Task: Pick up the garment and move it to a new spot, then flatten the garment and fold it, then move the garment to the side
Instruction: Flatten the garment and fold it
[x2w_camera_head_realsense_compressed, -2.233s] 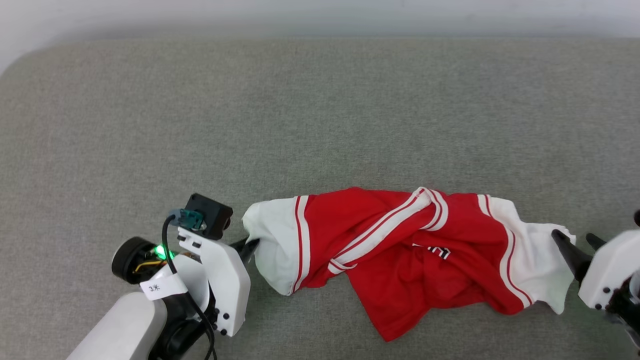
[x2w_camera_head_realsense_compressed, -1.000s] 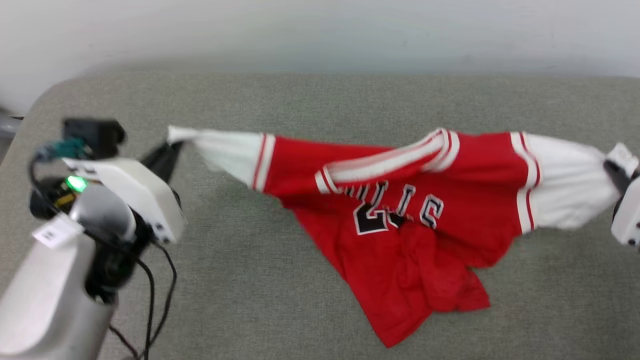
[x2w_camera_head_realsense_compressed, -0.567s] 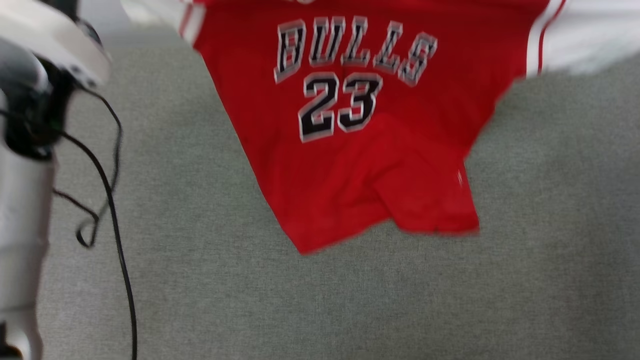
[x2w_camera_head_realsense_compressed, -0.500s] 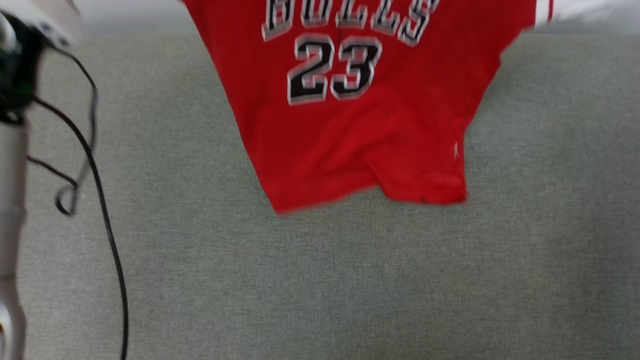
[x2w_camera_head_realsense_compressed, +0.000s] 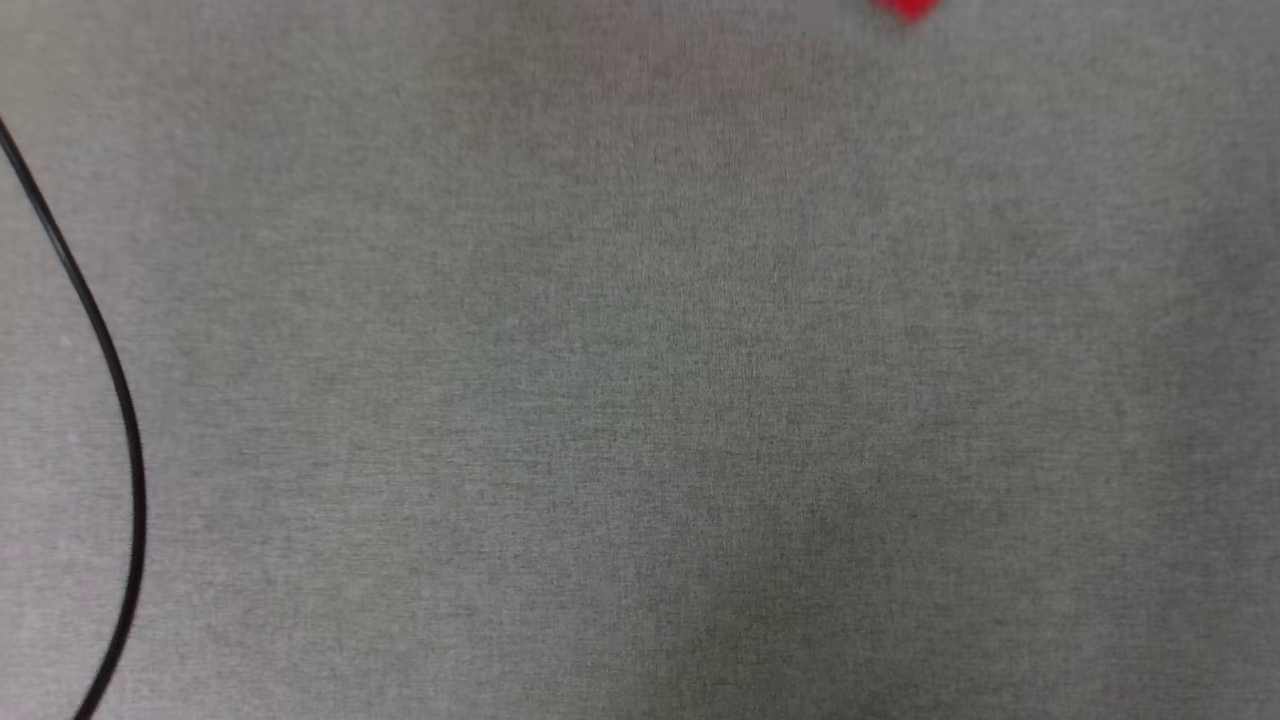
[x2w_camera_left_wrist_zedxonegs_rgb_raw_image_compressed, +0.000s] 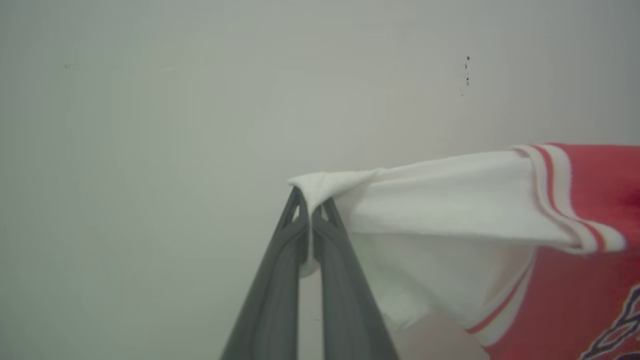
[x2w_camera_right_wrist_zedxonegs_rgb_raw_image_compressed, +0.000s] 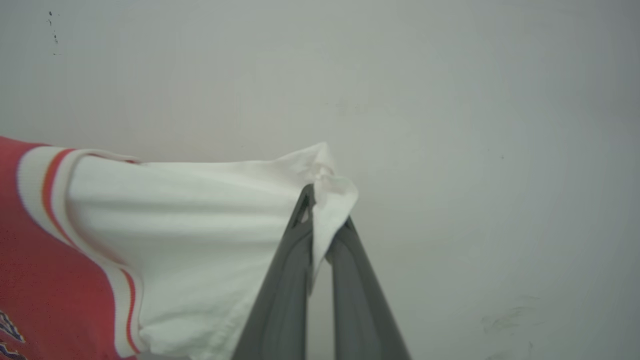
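Head: grey surface (x2w_camera_head_realsense_compressed: 640, 400), black cable (x2w_camera_head_realsense_compressed: 122, 400) curving along left edge. Red jersey (x2w_camera_head_realsense_compressed: 908, 8) tip pokes in at top edge; contact with surface unclear.
Left wrist: left end effector (x2w_camera_left_wrist_zedxonegs_rgb_raw_image_compressed: 311, 205) pinched tight on tip of white sleeve (x2w_camera_left_wrist_zedxonegs_rgb_raw_image_compressed: 440, 200). Jersey stretches right, red body at right edge, pale wall (x2w_camera_left_wrist_zedxonegs_rgb_raw_image_compressed: 150, 100) behind.
Right wrist: right end effector (x2w_camera_right_wrist_zedxonegs_rgb_raw_image_compressed: 322, 210) clamped on other sleeve (x2w_camera_right_wrist_zedxonegs_rgb_raw_image_compressed: 200, 210) tip. Jersey runs left, taut, in air.

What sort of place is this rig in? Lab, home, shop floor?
Probably an indoor test lab: a broad grey fabric-covered surface, a bare pale wall behind the held garment, and a loose black cable.
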